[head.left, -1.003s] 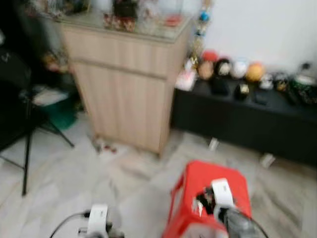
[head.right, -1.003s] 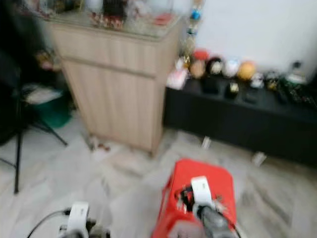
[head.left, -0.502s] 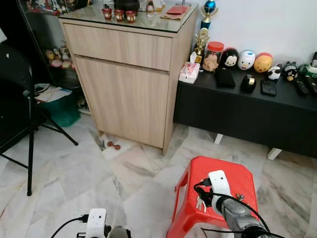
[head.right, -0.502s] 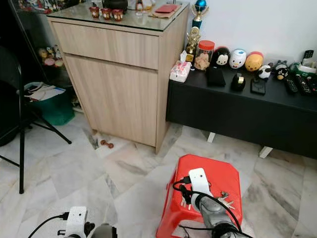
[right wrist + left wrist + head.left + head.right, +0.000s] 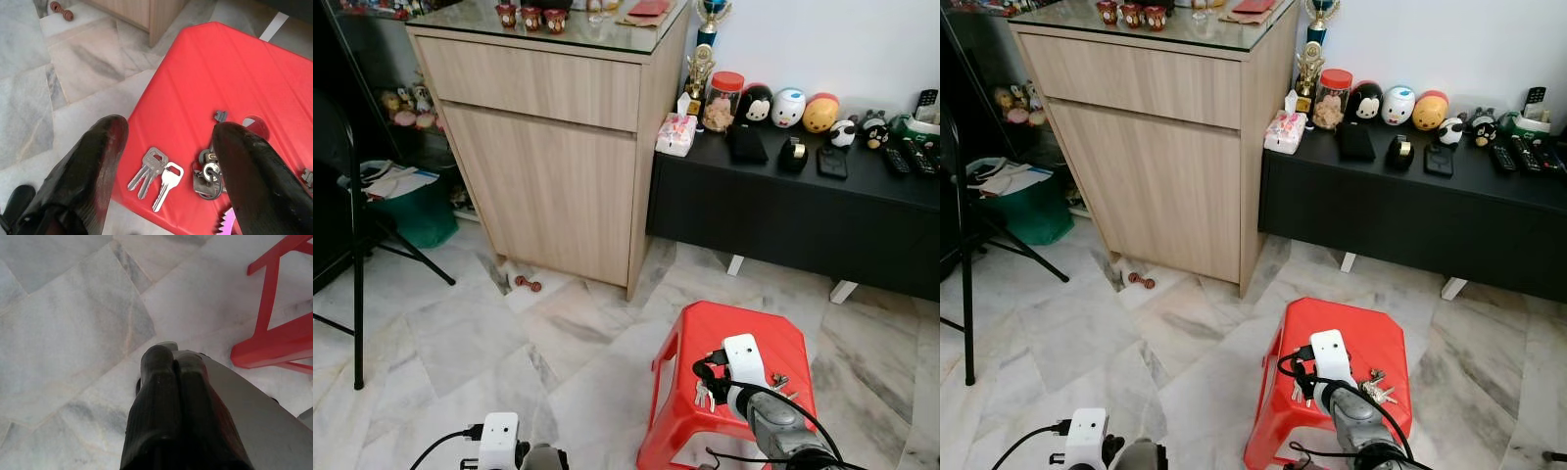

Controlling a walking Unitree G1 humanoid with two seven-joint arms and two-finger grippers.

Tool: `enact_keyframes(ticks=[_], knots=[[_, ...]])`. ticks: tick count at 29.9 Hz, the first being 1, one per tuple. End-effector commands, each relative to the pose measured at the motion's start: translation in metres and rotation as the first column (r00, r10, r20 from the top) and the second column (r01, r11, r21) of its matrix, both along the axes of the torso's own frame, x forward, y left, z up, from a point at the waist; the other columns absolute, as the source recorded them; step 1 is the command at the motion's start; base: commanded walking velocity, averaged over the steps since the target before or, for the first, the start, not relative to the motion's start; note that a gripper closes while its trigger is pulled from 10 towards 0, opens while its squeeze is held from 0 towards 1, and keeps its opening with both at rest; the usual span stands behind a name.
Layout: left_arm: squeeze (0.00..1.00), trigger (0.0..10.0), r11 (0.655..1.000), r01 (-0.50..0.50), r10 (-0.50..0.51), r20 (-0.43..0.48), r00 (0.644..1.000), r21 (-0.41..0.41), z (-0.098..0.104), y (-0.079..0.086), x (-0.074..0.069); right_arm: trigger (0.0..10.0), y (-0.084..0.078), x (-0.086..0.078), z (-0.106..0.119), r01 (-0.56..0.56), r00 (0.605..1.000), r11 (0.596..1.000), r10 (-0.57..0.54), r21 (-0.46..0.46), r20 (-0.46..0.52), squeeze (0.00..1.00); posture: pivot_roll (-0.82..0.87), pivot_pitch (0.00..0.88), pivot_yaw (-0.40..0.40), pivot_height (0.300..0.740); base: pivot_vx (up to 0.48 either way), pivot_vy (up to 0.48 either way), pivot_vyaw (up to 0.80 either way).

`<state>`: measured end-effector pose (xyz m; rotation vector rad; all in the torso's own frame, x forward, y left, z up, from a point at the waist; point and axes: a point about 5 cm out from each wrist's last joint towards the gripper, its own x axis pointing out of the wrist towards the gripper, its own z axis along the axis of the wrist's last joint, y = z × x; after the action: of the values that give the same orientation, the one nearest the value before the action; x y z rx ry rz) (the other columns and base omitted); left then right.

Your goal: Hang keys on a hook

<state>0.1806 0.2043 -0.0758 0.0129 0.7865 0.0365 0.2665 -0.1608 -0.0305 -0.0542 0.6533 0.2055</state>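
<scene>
The right arm [image 5: 773, 431] is a rounded silver tube with a white block [image 5: 742, 359] fixed near its wrist and thin black cables [image 5: 710, 367] looping beside it. The left arm [image 5: 533, 458] carries a matching white block [image 5: 497, 439] with a black cable [image 5: 440, 446] trailing off. The fingers [image 5: 90, 166] are thick, glossy black and rounded at the tips.

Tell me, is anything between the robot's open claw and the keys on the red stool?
No. In the right wrist view the right claw hangs open above the keys; just bare red stool top shows between the fingers and them.
</scene>
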Motion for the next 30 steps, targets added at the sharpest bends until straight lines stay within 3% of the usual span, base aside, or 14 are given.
enact_keyframes(ticks=[1,11,24,30], knots=[[0.00,10.0,1.000,-0.013,0.012,-0.122,0.992,-0.009,-0.0157,-0.0032,-0.0298,10.0,-0.0039,-0.0024,-0.0009,0.019,1.000,1.000,-0.019,0.009,0.010,0.00,0.10,0.098,-0.090,0.621,0.000,0.000,0.00],[0.00,10.0,0.999,-0.014,0.010,-0.125,0.992,-0.038,-0.0172,-0.0074,-0.0326,10.0,0.0006,-0.0046,-0.0040,-0.050,0.999,0.997,0.049,-0.054,-0.022,0.00,0.10,0.110,-0.095,0.621,0.000,0.000,0.00],[0.00,10.0,0.999,-0.021,0.017,-0.115,0.993,-0.030,-0.0155,-0.0052,-0.0290,10.0,0.0034,-0.0077,-0.0066,-0.042,0.999,0.998,0.041,-0.042,-0.031,0.00,0.10,0.113,-0.093,0.621,0.000,0.000,0.00],[0.00,10.0,0.999,-0.018,0.015,-0.118,0.993,-0.029,-0.0156,-0.0054,-0.0290,10.0,0.0022,-0.0090,-0.0076,-0.040,0.999,0.998,0.038,-0.046,-0.036,0.00,0.10,0.110,-0.093,0.621,0.279,0.000,0.00]])
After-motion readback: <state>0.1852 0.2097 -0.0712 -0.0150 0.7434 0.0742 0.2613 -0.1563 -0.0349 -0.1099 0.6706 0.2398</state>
